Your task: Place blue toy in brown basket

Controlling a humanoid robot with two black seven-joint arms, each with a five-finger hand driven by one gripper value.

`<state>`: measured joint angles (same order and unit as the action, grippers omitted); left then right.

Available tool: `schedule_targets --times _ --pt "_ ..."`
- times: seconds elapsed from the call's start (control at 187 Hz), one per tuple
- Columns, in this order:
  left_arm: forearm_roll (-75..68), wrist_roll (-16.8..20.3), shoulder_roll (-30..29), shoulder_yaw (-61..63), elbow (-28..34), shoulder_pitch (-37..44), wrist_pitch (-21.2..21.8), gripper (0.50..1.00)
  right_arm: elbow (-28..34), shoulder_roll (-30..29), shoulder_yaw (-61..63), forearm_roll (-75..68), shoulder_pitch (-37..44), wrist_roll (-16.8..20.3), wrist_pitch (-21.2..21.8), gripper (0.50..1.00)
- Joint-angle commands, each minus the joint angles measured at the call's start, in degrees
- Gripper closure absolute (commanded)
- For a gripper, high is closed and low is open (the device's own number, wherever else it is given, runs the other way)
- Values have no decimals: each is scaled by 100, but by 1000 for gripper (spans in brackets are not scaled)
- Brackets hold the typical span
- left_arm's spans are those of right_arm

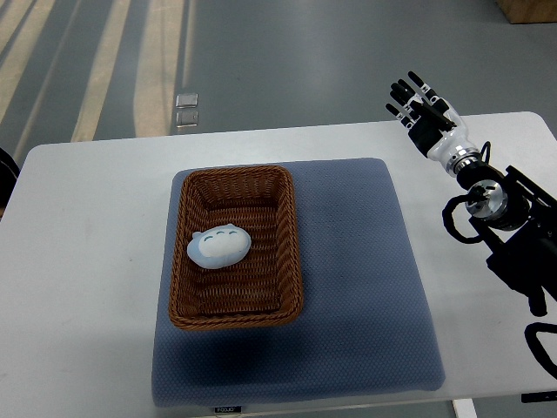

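Blue toy (219, 246): I see it lying inside the brown basket (287, 228), toward its left wall.
Brown basket: on the grey mat (365, 279), left part.
Mat: on the white table (87, 261).
Right hand (424, 111): I see it at the far right, fingers spread, holding nothing, well apart from the basket.

Only the right arm's in shot, coming in from the right edge, right hand (421, 113) raised with fingers spread, holding nothing.
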<state>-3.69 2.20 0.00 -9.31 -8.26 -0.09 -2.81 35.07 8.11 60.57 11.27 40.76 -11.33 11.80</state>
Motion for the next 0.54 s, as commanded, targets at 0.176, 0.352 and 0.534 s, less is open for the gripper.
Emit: schedule_targets --times 0.176,0.352,0.534 --pt "0 0 0 0 0 9 0 500 -9 -38 -89 6 -121 -370 -55 589" --pt "0 0 0 9 0 17 0 500 -9 -47 -89 6 -148 -370 -55 587" --pt "0 0 0 9 0 17 0 500 0 -64 -89 6 -148 -370 -55 589"
